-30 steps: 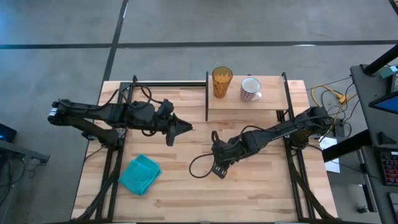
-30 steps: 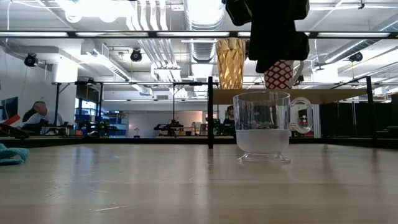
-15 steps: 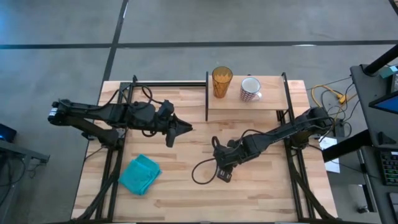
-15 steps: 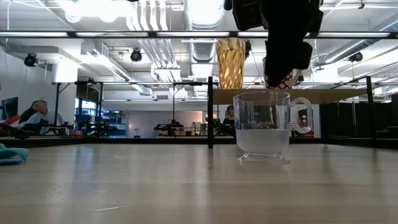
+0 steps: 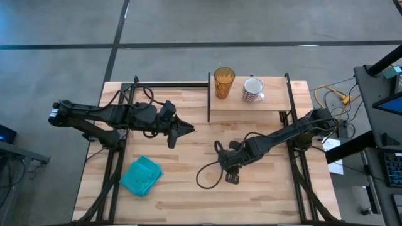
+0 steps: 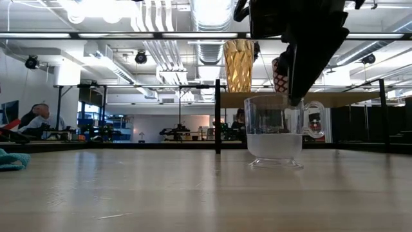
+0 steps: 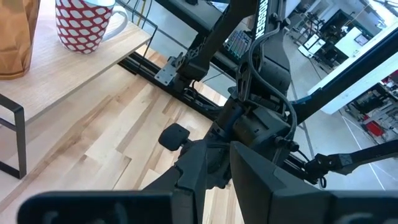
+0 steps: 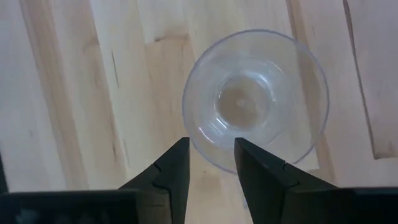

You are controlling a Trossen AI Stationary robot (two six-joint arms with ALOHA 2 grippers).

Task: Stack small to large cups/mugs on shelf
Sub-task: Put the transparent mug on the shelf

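Right gripper poised over the clear cup's rim

The right gripper (image 8: pixel 211 165) hangs directly above the clear cup (image 8: pixel 255 99), fingers parted and empty, straddling the near rim; the cup stands upright and empty on the table (image 5: pixel 182 201), mouth up, so a straight descent should pinch its wall. The tumbler (image 5: pixel 223 81) and mug (image 5: pixel 252 90) stand side by side on the shelf (image 5: pixel 276 100), apparently empty. The left gripper (image 5: pixel 185 129) waits well apart, left of the shelf; its fingers are slightly parted.

Grey floor (image 5: pixel 56 25) is lying around the tabletop (image 5: pixel 188 194); ceiling ducts (image 6: pixel 154 45) and lights (image 6: pixel 96 8) are showing above.
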